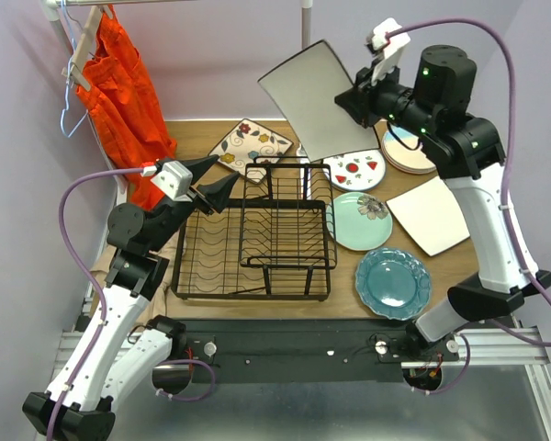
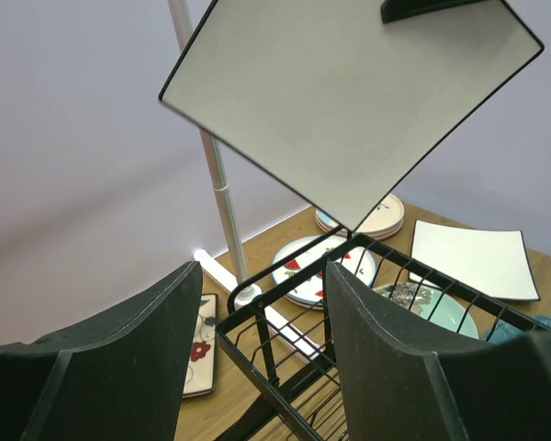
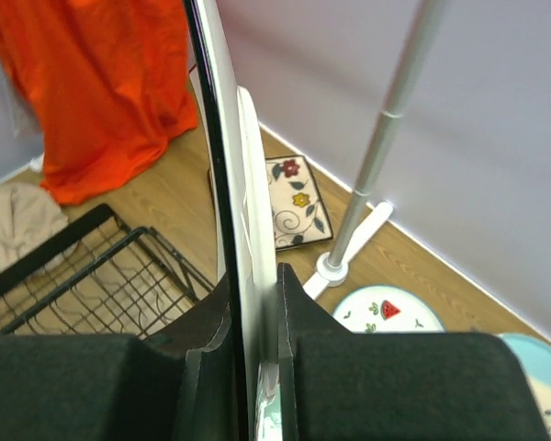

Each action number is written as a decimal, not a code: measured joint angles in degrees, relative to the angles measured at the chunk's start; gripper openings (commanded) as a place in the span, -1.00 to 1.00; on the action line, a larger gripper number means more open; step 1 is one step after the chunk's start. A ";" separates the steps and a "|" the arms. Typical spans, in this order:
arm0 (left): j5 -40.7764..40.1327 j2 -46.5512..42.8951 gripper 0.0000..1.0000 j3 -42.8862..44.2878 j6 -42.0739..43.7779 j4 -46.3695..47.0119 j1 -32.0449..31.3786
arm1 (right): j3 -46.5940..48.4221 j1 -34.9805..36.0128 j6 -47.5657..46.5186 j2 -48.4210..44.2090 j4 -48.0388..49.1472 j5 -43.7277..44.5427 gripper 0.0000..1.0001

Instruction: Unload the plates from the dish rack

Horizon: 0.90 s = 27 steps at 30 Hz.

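Pinching square plate [image 3: 231, 184], seen edge-on: right gripper [image 3: 254, 299] | dish rack [image 3: 83, 276] cropped

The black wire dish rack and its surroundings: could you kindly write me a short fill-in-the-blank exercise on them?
1. The right claw is shut on a ____ white ceramic plate with a dark rim, held above the black wire dish rack.
2. The left claw, beside the rack, stands ____ and holds nothing.
3. In the top view, the dark teal scalloped round plate lies on the wooden table to the rack's ____.
Missing words: square; open; right.
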 measured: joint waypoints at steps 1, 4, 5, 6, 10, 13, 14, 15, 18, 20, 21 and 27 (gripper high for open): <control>0.00 0.02 0.30 0.00 0.00 0.00 0.04 | 0.00 -0.35 1.44 -0.35 0.31 1.29 -0.99; 0.02 0.11 0.30 0.00 0.00 0.02 0.07 | 0.02 -2.84 5.29 -1.51 1.42 3.48 -0.99; 0.00 0.13 0.30 0.00 -0.02 0.02 0.09 | 0.04 -4.15 6.97 -1.79 1.81 3.87 -0.99; 0.00 0.17 0.30 0.00 -0.02 0.02 0.15 | 0.09 -6.08 8.76 -1.86 2.16 3.63 -0.99; 0.00 0.20 0.31 -0.20 -0.02 0.04 0.24 | 0.46 -16.02 16.96 -1.81 3.65 3.23 -0.99; -0.02 0.20 0.31 -0.31 -0.02 0.02 0.24 | 0.15 -22.45 21.42 -1.75 3.91 3.52 -0.99; -0.02 0.20 0.31 -0.33 -0.02 0.02 0.24 | -0.15 -23.85 22.77 -1.75 4.09 3.72 -0.99; -0.04 0.15 0.31 -0.33 -0.02 0.02 0.24 | -0.50 -25.27 23.89 -1.75 4.33 3.58 -0.99; -0.02 0.13 0.31 -0.33 -0.02 0.04 0.24 | -5.25 -30.95 28.74 -2.75 6.78 0.98 -0.99; -0.02 0.13 0.31 -0.33 -0.04 0.04 0.24 | -10.56 -34.62 31.98 -4.17 8.33 -0.70 -0.99; -0.02 0.13 0.31 -0.33 -0.04 0.04 0.24 | -13.11 -36.70 33.31 -4.96 8.74 -1.09 -0.99; 0.00 0.00 0.31 -0.33 -0.20 0.11 0.24 | -30.03 -45.48 39.45 -10.25 11.28 -0.35 -0.99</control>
